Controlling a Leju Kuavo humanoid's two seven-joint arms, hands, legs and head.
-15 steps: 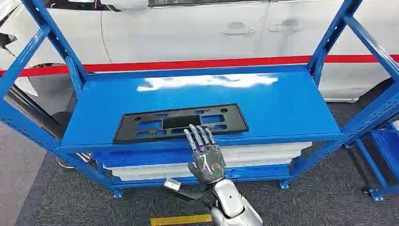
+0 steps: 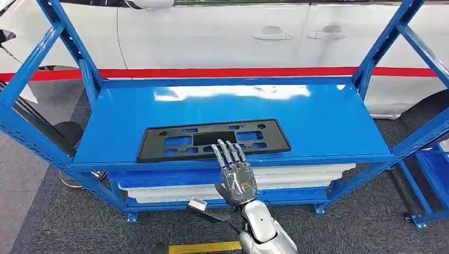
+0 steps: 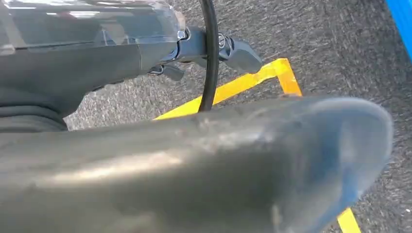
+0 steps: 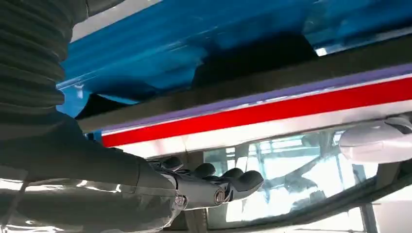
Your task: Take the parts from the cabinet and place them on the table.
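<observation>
Blue cabinet (image 2: 328,121), white car (image 2: 212,37) behind, yellow floor tape (image 2: 204,246)

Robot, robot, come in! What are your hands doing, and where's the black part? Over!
Right hand open, raised at the shelf's front edge, holding nothing. Left hand's state unclear. Black part flat on blue shelf, untouched. Nothing in the way.

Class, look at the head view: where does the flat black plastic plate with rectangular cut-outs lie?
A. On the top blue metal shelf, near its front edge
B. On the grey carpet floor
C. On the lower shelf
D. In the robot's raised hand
A: the flat black plastic plate lies on the top blue metal shelf near its front edge; the right hand is open, holding nothing.
</observation>
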